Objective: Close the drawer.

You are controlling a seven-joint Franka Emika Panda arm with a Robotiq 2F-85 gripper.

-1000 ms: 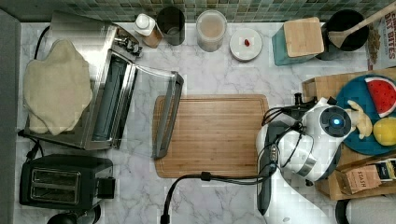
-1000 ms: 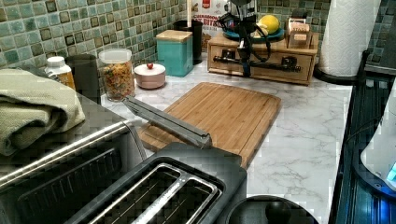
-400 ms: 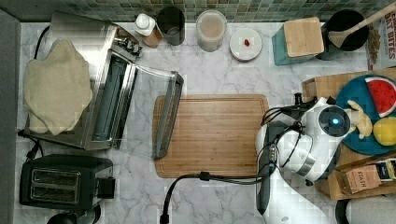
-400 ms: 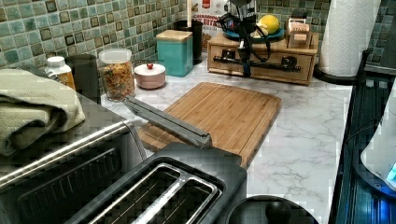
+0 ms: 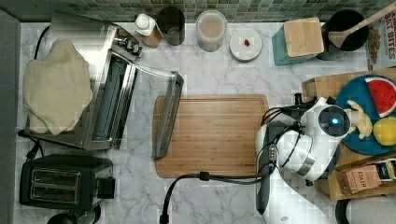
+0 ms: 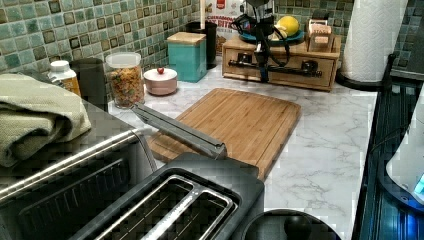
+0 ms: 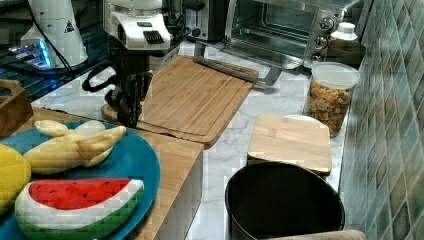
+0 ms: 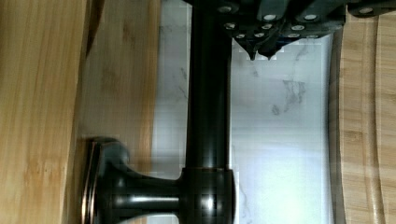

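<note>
A cutting board lies mid-table in the top view. The toaster oven sits at the top view's left, door open over the board's edge. The white arm stands right.

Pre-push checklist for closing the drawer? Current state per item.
1. Claw shut for pushing: ok, the tips meet.
2. Claw free of the handle: ok, it sits beside the bar on the cutting board side, not around it.
3. Claw lined up with the drawer front: ok, it hangs just before the handle.
4. How far the drawer stands out: cannot tell.
5. Counter under the claw bare: ok.
</note>
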